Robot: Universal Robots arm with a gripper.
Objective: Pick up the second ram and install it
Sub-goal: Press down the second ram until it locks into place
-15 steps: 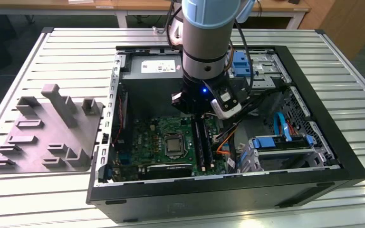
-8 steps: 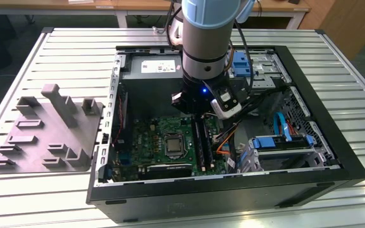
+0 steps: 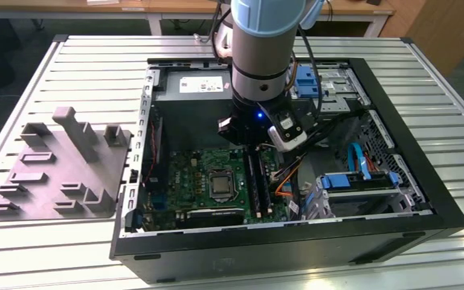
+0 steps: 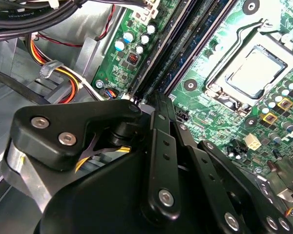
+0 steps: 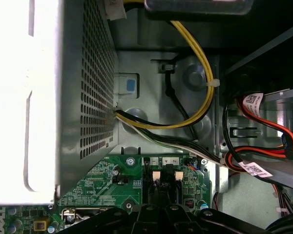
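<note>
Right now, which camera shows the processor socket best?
The second wrist view: the processor socket is large and unobstructed, beside the memory slots. The exterior view shows it small.

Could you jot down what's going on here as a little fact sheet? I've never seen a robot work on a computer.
Setting: an open computer case lying on a slatted metal table
Robot: one arm, its gripper lowered into the case over the memory slots
Memory: two dark sticks stand in the slots beside the silver processor socket
Circuit board: green, on the case floor
Power supply: grey box at the far end of the case
Beside the case: grey plastic tray with upright posts
</note>
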